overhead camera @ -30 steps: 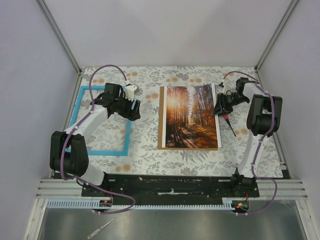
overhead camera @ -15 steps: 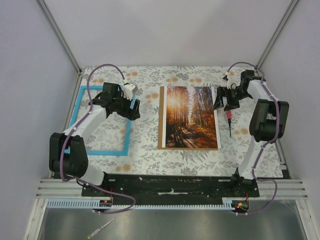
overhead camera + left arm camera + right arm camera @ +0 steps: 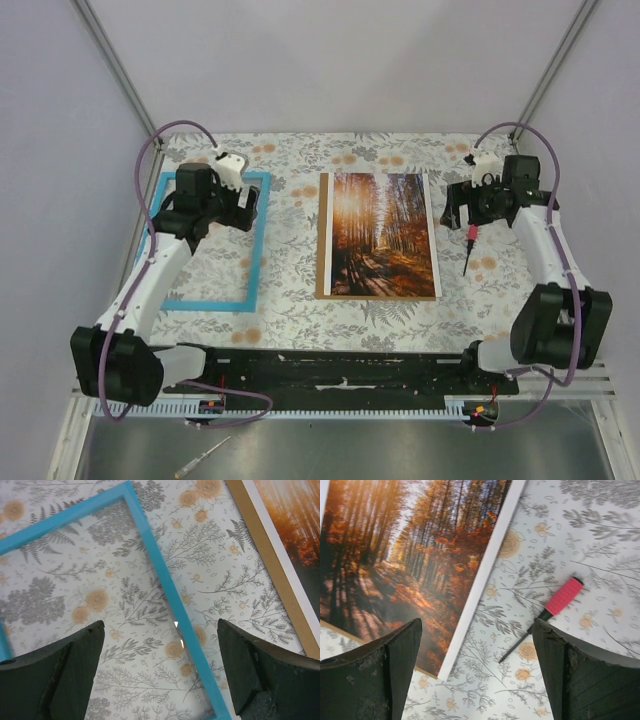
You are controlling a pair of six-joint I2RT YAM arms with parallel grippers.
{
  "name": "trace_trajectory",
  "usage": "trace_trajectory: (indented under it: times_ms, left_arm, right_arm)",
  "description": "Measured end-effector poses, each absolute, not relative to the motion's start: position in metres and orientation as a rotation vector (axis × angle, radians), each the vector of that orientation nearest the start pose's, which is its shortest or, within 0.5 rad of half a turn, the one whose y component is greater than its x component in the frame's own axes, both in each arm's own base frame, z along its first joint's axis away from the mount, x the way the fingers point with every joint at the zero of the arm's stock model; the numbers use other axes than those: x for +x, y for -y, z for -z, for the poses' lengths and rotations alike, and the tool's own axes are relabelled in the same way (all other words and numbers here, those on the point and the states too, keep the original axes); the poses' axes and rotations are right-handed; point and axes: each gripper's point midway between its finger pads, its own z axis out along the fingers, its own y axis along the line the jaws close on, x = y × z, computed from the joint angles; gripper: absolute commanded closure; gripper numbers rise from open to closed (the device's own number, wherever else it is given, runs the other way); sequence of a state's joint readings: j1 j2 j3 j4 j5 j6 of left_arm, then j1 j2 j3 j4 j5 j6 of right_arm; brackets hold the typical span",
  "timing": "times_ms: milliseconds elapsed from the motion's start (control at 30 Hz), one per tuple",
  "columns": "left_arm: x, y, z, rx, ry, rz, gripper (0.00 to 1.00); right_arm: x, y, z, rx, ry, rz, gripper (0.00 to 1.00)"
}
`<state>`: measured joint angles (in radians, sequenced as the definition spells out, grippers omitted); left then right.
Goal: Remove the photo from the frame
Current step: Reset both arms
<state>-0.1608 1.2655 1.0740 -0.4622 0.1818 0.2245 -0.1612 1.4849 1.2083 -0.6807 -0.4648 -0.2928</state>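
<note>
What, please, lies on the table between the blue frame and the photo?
Nothing but bare floral table cover separates the frame from the photo; the top view and the left wrist view both show that stretch.

High overview; close downward wrist views both catch the photo (image 3: 380,235).

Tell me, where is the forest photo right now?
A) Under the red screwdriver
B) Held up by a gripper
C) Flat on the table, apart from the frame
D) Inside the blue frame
C: the photo lies flat on the table, and the empty frame lies off to its left with a strip of table showing between them.
</note>
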Motion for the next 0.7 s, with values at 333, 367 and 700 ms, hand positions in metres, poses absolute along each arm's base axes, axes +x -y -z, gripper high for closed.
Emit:
trace_trajectory:
  times_ms: [333,367,700]
  left_arm:
    - [0.321,0.012,-0.231,0.295,-2.037,-0.033,0.00]
    - [0.318,0.005,-0.235,0.270,-2.025,-0.042,0.00]
    - [0.293,-0.009,-0.241,0.220,-1.965,-0.043,0.00]
  right_arm:
    - [0.316,0.035,-0.195,-0.254,-2.119,-0.013,0.02]
    - [0.310,0.040,-0.200,-0.233,-2.090,0.017,0.02]
    - [0.257,0.062,-0.257,-0.100,-1.787,0.288,0.02]
